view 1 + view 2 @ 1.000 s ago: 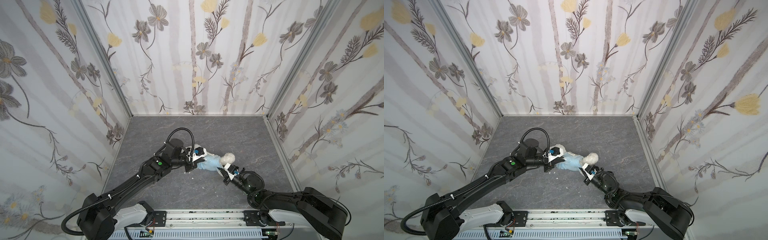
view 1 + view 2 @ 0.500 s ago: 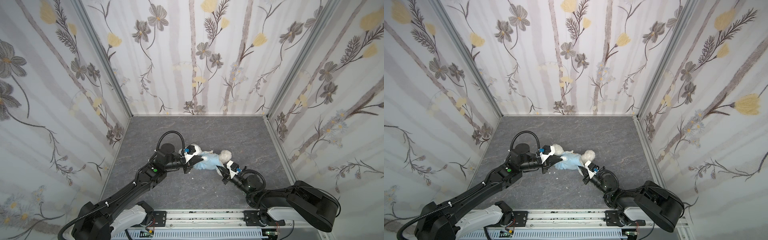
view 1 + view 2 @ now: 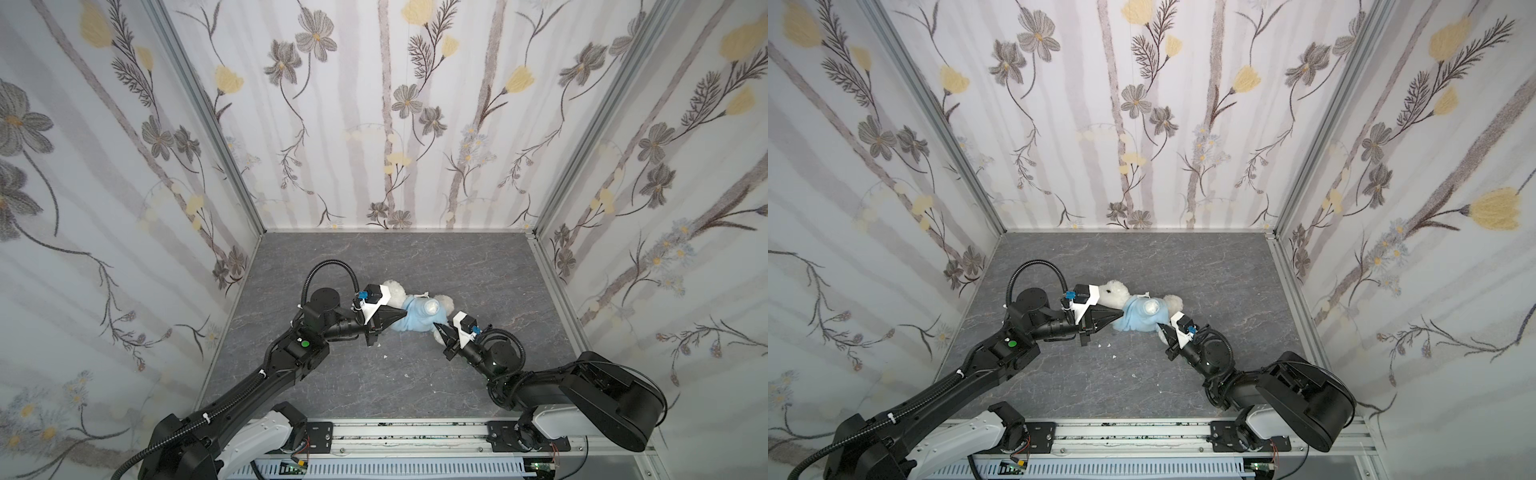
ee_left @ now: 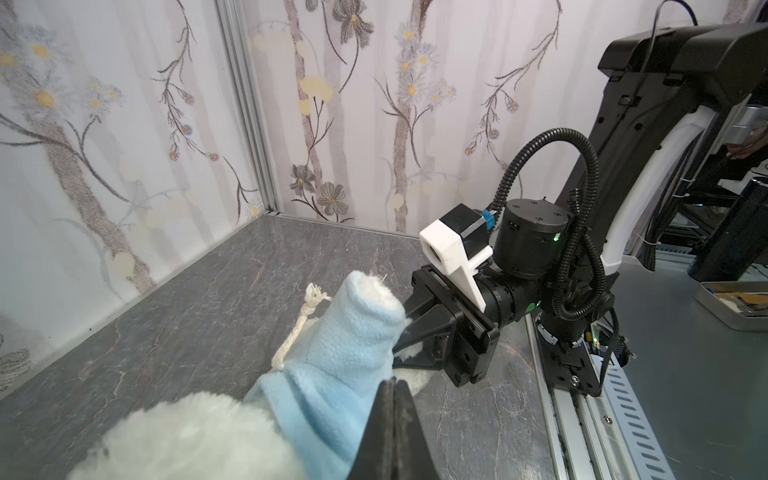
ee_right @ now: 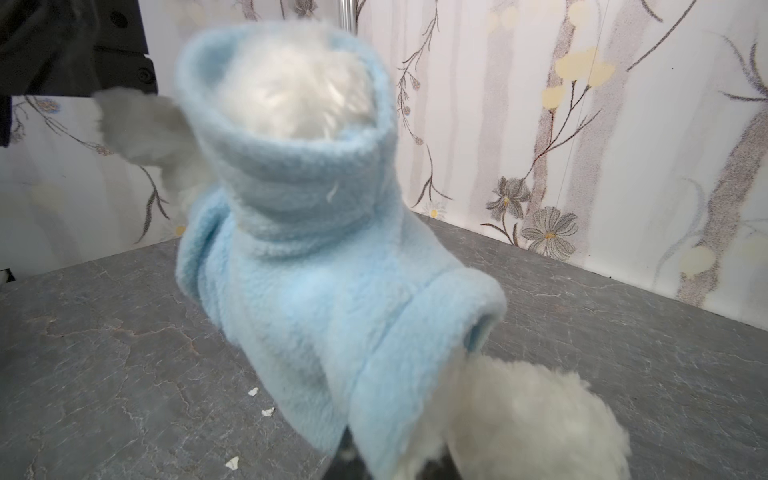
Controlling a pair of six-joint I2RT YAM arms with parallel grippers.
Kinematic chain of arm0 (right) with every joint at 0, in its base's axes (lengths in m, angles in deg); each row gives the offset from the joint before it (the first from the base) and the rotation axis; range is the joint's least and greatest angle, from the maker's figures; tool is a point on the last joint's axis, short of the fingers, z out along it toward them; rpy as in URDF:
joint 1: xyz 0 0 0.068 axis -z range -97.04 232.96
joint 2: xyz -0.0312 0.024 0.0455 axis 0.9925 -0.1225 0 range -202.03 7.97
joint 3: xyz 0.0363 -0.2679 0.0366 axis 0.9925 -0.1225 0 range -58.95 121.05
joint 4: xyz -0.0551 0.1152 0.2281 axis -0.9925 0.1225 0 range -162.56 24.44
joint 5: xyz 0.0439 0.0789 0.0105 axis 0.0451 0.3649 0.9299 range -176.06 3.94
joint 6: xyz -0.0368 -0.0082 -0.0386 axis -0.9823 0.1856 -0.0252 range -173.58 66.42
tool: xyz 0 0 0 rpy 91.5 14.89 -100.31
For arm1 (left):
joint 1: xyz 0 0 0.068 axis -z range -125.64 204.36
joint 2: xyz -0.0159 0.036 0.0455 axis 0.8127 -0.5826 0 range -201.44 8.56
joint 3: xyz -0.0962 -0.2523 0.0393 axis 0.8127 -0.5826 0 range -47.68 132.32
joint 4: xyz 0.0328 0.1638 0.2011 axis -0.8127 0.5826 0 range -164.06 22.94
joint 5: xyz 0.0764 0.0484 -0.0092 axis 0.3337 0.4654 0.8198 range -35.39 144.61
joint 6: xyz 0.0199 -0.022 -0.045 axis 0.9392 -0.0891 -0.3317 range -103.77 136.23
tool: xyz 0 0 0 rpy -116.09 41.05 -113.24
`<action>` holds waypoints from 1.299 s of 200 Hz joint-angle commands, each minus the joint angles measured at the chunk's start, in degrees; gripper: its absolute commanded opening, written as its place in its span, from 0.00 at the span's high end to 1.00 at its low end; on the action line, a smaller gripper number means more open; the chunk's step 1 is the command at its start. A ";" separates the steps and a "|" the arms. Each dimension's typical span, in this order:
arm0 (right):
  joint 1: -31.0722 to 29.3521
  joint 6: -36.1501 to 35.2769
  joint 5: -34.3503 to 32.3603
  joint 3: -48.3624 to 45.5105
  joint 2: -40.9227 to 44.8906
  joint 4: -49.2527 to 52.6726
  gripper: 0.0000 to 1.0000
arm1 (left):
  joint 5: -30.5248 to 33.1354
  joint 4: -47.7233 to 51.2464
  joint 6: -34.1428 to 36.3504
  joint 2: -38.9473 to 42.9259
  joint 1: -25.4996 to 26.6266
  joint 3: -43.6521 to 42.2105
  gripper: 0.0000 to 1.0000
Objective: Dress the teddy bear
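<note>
Left gripper [image 3: 403,312] is shut on nothing and right gripper [image 3: 437,327] is clamped shut on the hoodie [image 3: 415,319]; overpull and you undress the teddy bear [image 3: 395,291]

A robot lab's test booth is showing: flower-papered walls [image 3: 374,124] on aluminium posts [image 3: 210,120] are closing in a grey stone-look table [image 3: 415,257]. A black left arm [image 3: 249,386] and right arm [image 3: 602,395] are reaching in from a metal rail [image 3: 415,432], with a metal parts tray [image 4: 723,318] lying beyond it.
</note>
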 commanded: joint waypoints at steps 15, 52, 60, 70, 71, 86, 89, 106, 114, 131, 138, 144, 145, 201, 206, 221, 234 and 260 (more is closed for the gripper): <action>-0.22 -5.72 -0.37 2.73 4.99 11.27 1.00 | 12.76 10.10 12.80 -0.74 1.83 3.76 0.75; -0.95 -11.56 -1.45 5.83 7.80 23.09 1.00 | 22.42 17.53 21.42 -2.10 6.31 8.79 0.71; -1.25 -12.64 -2.15 6.40 8.12 24.71 1.00 | 24.85 19.47 23.79 -2.97 7.74 9.97 0.70; -1.66 -14.10 -2.67 6.84 8.34 26.35 1.00 | 27.83 21.20 25.94 -4.10 9.47 11.16 0.68; -1.69 -14.23 -2.72 6.90 8.34 26.53 1.00 | 28.02 21.37 26.19 -4.20 9.64 11.24 0.68; -2.53 -16.32 -3.38 8.04 8.27 29.67 1.00 | 30.13 24.11 28.50 -5.85 11.15 12.84 0.68; -2.66 -16.66 -3.51 8.28 8.13 30.20 1.00 | 30.55 24.62 28.88 -6.18 11.36 13.12 0.68; -4.70 -18.33 -4.76 8.99 7.32 31.70 1.00 | 32.16 27.21 30.09 -8.21 12.49 14.70 0.70; -5.10 -18.82 -5.03 9.20 6.85 31.98 1.00 | 32.86 27.70 30.34 -8.97 12.75 15.22 0.71; -5.83 -19.36 -5.57 9.54 5.83 31.99 1.00 | 33.52 28.80 31.27 -10.50 13.21 16.00 0.74; -6.08 -19.54 -5.78 9.51 5.42 32.06 1.00 | 34.09 29.21 31.68 -11.10 13.27 16.16 0.75; -6.35 -19.63 -5.84 9.61 5.23 32.06 1.00 | 34.79 29.42 31.96 -11.70 13.24 16.32 0.76; -6.41 -19.63 -5.84 9.61 5.16 32.06 1.00 | 34.88 29.48 32.05 -11.78 13.28 16.32 0.77; -7.03 -19.53 -6.17 9.59 4.13 31.14 1.00 | 33.27 33.12 33.19 -13.61 13.23 16.68 0.78; -6.99 -19.53 -6.15 9.64 4.13 31.13 1.00 | 33.50 33.14 33.32 -13.64 13.23 16.55 0.78; -7.03 -19.54 -6.15 9.61 4.22 31.13 1.00 | 35.23 33.57 33.72 -13.86 13.15 16.50 0.78; -7.16 -19.54 -6.10 9.67 4.10 31.15 1.00 | 36.15 33.67 34.37 -15.30 13.09 16.46 0.78; -7.32 -19.54 -5.96 9.69 4.13 31.21 1.00 | 37.69 33.76 35.20 -16.36 12.80 16.50 0.78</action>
